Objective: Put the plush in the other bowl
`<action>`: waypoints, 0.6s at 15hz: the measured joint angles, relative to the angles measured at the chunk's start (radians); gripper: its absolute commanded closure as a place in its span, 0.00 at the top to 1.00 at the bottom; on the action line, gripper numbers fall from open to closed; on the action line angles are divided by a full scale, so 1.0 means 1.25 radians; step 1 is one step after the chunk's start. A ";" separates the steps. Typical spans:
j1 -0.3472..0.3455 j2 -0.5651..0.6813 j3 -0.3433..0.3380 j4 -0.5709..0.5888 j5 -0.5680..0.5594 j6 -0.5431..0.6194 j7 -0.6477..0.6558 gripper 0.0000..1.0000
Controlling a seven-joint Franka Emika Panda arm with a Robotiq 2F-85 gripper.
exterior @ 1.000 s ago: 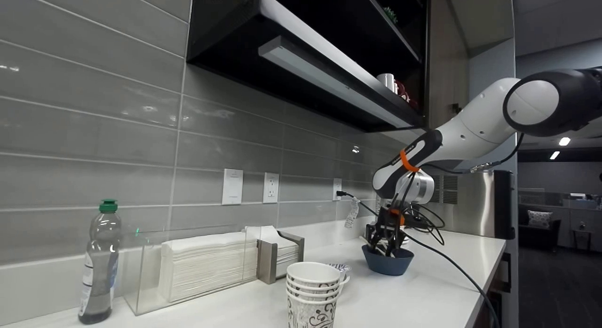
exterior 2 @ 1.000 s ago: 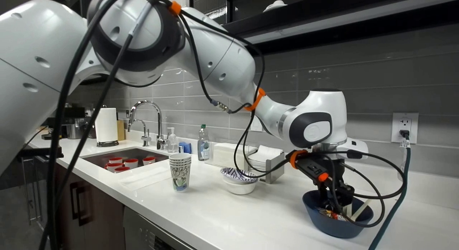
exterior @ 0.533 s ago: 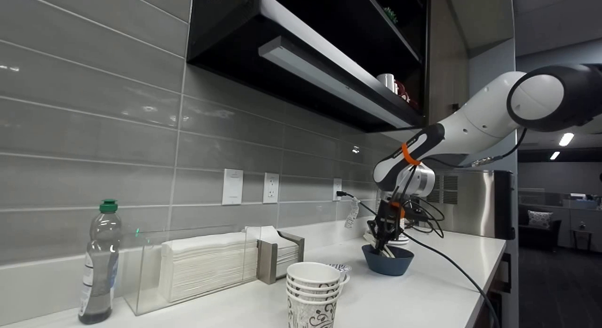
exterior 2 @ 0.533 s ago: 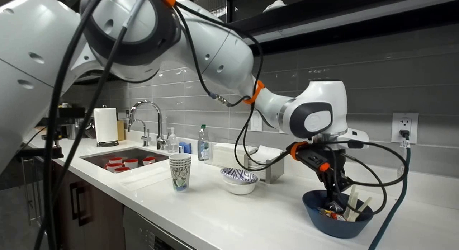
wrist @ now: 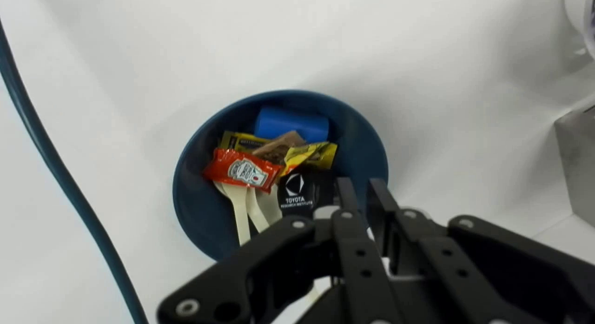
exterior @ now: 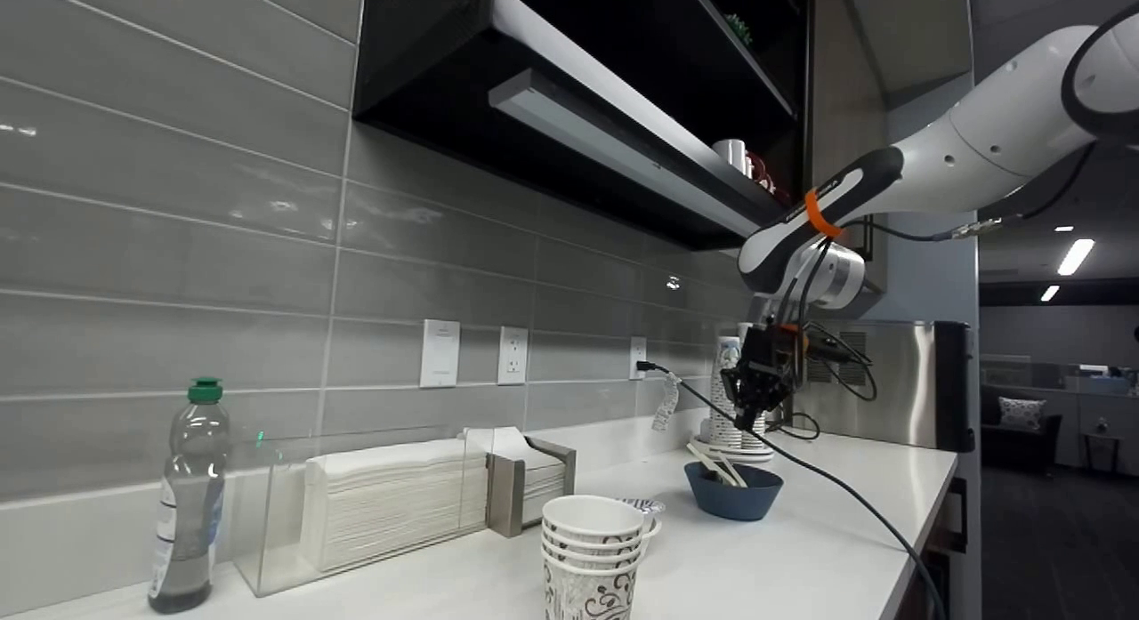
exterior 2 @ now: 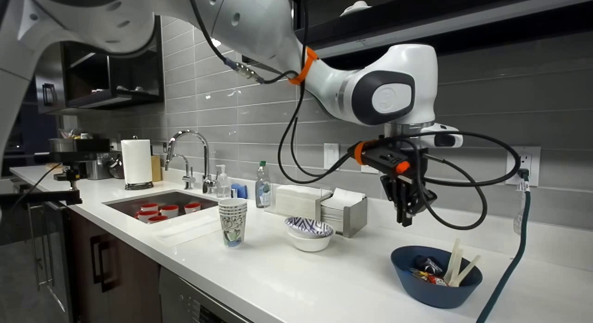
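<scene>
Plush lies inside the blue bowl (exterior 2: 436, 293). Above, the tool (wrist: 362, 189) hangs well apart from the rim, jaws slightly parted, holding nothing.

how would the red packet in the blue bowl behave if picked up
The red packet probably bends easily, since its edges look thin and crinkled. Its surface looks glossy, so it could slip when pinched. It appears to lie over part of the pale utensils, so those might shift when it lifts.

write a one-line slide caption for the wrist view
The claw above a blue bowl holding a red packet, yellow packets, pale utensils and a black item marked Toyota.
</scene>
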 measured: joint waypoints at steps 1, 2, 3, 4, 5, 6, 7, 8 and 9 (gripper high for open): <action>0.002 0.000 0.001 -0.012 0.000 0.005 -0.001 0.54; 0.004 0.006 0.002 -0.021 0.000 0.019 -0.002 0.60; 0.006 0.019 0.003 -0.025 0.000 0.042 -0.003 0.68; 0.007 0.037 0.003 -0.025 0.000 0.070 -0.003 0.74; 0.008 0.058 0.004 -0.023 0.000 0.096 -0.003 0.81; 0.008 0.079 0.005 -0.018 0.000 0.117 -0.003 0.88; 0.007 0.100 0.005 -0.010 0.000 0.131 -0.003 0.95; 0.006 0.119 0.005 0.001 0.000 0.141 -0.002 1.00; 0.005 0.138 0.005 0.014 0.000 0.150 -0.001 1.00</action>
